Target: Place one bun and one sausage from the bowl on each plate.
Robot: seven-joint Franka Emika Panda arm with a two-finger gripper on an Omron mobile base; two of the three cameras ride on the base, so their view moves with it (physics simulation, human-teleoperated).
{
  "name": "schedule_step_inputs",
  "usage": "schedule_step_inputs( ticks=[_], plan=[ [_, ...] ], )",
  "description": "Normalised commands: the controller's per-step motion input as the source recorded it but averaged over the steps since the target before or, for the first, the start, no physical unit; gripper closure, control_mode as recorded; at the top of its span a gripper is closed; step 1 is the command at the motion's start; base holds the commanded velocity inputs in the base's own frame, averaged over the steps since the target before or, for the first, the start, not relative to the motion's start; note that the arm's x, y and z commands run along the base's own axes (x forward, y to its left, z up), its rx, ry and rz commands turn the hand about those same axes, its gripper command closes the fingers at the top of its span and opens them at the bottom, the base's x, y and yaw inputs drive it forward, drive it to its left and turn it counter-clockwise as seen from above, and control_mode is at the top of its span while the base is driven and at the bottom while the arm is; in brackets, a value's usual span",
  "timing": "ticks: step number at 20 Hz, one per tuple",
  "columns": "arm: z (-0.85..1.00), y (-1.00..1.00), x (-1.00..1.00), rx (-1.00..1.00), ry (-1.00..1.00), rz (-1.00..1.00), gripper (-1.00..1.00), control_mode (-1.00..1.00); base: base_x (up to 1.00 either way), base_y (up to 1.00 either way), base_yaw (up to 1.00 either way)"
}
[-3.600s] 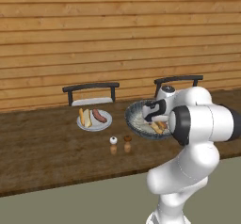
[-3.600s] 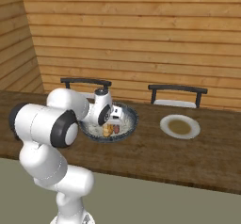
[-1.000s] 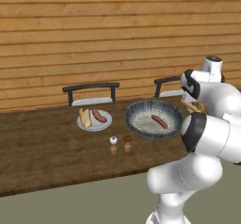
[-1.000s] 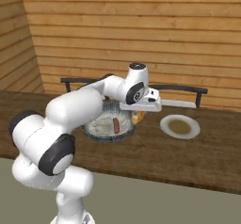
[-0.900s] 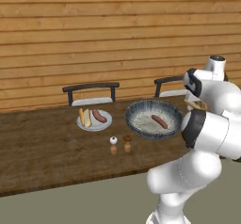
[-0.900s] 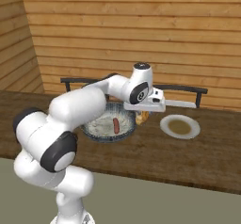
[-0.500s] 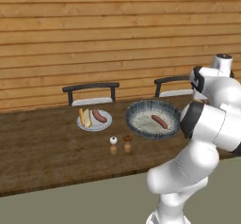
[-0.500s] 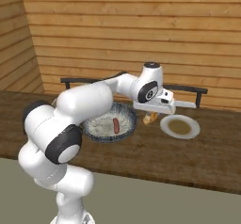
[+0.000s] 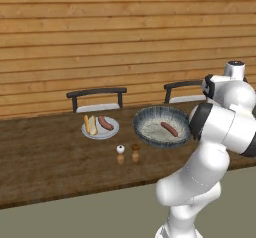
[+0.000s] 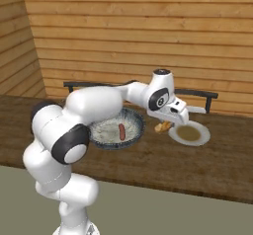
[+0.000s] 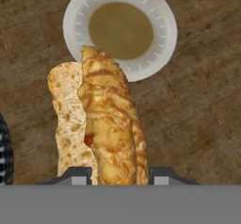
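Observation:
My gripper [image 10: 163, 126] is shut on a golden-brown bun [image 10: 160, 128] and hangs just left of the empty right plate [image 10: 202, 138]. In the hand view the bun [image 11: 110, 129] stands between the fingertips [image 11: 77, 174], its far end over the near rim of that plate [image 11: 162, 16]. The bowl [image 10: 99, 141] sits to the left with one sausage [image 10: 122, 131] in it. From the left base view I see the bowl [image 9: 145, 135] with the sausage [image 9: 169, 129], and the left plate [image 9: 102, 135] carrying a bun [image 9: 90, 124] and a sausage [image 9: 105, 123].
Salt and pepper shakers [image 9: 120, 149] stand in front of the left plate, near the counter's front edge. Dark chair backs [image 9: 96, 92] rise behind the wooden counter. The bowl's dark rim [image 11: 4, 148] shows at the left edge of the hand view.
The arm has swung right with the bun, from inside the bowl to the left edge of the right plate. Bowl, plates and shakers have not moved.

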Motion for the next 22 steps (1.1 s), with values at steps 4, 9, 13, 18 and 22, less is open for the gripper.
schedule_step_inputs(
  ticks=[4, 9, 13, 18, 22],
  plan=[
    [-0.13, -0.27, 0.35, 0.0, -0.03, 0.0, 1.0, -1.0, 0.0, 0.0, 0.0],
    [-0.16, -0.05, 0.38, 0.0, -0.02, 0.0, 1.0, -1.0, 0.0, 0.0, 0.0],
    [-0.4, -0.04, 0.33, 0.0, -0.04, 0.01, 1.0, -1.0, 0.0, 0.0, 0.0],
    [-0.24, -0.15, 0.36, 0.0, 0.0, 0.01, 1.0, -1.0, 0.0, 0.0, 0.0],
    [-0.09, -0.19, 0.31, 0.0, 0.0, 0.0, 1.0, -1.0, 0.0, 0.0, 0.0]
  ],
)
